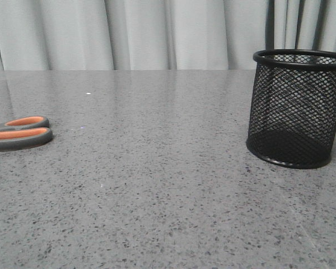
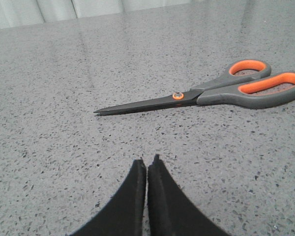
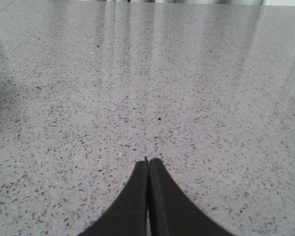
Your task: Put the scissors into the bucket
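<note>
The scissors (image 2: 201,96) lie flat and closed on the grey speckled table, with dark blades and dark grey handles lined orange. In the front view only their handles (image 1: 19,133) show, at the far left edge. The bucket (image 1: 295,108), a black wire-mesh cylinder, stands upright at the right of the table and looks empty. My left gripper (image 2: 147,162) is shut and empty, a short way back from the blades. My right gripper (image 3: 148,161) is shut and empty over bare table. Neither gripper shows in the front view.
The grey speckled table (image 1: 157,185) stretches between the scissors and the bucket. Pale curtains (image 1: 140,33) hang behind the table's far edge.
</note>
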Robot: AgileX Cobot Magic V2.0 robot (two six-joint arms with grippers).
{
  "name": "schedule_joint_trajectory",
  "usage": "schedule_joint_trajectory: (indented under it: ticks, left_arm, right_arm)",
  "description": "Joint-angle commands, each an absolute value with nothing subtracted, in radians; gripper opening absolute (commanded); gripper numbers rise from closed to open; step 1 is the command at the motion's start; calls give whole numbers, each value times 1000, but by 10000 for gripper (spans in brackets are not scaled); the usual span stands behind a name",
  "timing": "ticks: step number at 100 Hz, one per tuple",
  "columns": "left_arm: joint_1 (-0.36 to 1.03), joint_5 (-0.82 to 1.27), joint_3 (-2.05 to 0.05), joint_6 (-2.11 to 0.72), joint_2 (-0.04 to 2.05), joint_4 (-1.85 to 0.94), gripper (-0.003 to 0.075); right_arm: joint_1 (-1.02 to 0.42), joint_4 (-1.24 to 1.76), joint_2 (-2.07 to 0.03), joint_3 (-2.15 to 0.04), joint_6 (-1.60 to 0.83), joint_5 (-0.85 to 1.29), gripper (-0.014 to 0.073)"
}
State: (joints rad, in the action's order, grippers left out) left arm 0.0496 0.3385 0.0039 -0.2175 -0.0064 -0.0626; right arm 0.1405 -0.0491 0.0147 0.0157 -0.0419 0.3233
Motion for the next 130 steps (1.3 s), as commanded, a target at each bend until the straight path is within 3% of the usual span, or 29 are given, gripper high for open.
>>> schedule_joint_trajectory:
  ticks: [1, 73, 89, 98, 115, 130]
  left_arm:
    - [49, 286, 49, -211, -34, -70, -20]
    - [49, 286, 49, -211, -34, -70, -20]
    - [49, 286, 49, -211, -34, -7, -20]
    - [49, 270, 49, -211, -34, 0, -20]
    - [49, 90, 49, -211, -34, -126, -20]
    - [49, -49, 49, -211, -34, -504, -20]
  right_arm:
    - [139, -52, 32, 27, -48, 294, -71]
    - [139, -52, 32, 27, -48, 290, -71]
    - [139, -54, 32, 27, -48, 175, -71]
    - [139, 87, 32, 27, -48, 36, -71]
    - [139, 385, 32, 27, -48, -95, -71]
    - [139, 452, 32, 27, -48, -28, -71]
